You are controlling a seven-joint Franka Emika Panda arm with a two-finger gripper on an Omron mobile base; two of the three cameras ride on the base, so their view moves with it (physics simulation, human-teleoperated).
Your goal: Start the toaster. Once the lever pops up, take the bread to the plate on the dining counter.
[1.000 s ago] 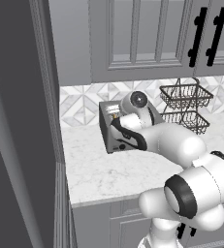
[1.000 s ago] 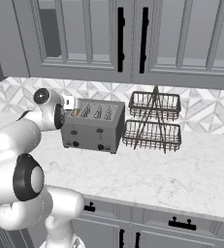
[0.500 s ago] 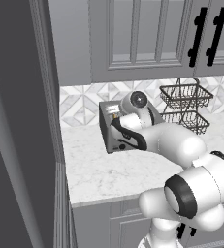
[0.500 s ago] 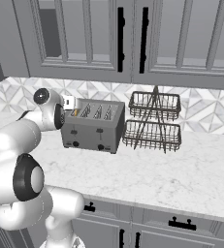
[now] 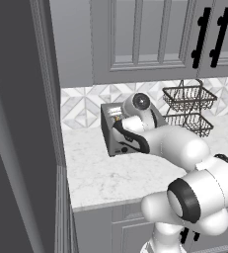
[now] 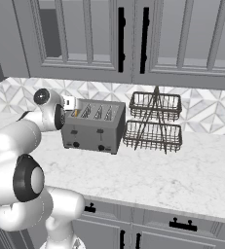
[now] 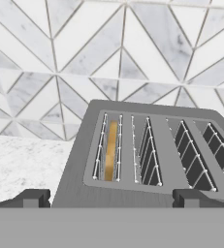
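Your toaster (image 6: 93, 127) sits near the back of the counter (image 6: 182, 180), close to the tiled wall, its long axis running along that wall. A two-tier wire basket (image 6: 154, 122) stands just to its right; open counter lies in front. Four slots; one bread (image 7: 111, 150) slice stands on edge in the leftmost. Your gripper (image 7: 111, 197) hangs spread wide above the toaster, grasping nothing.

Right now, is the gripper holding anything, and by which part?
Nothing is held. The gripper is open above the toaster, fingertips apart with nothing between them. The bread sits in the toaster's end slot.
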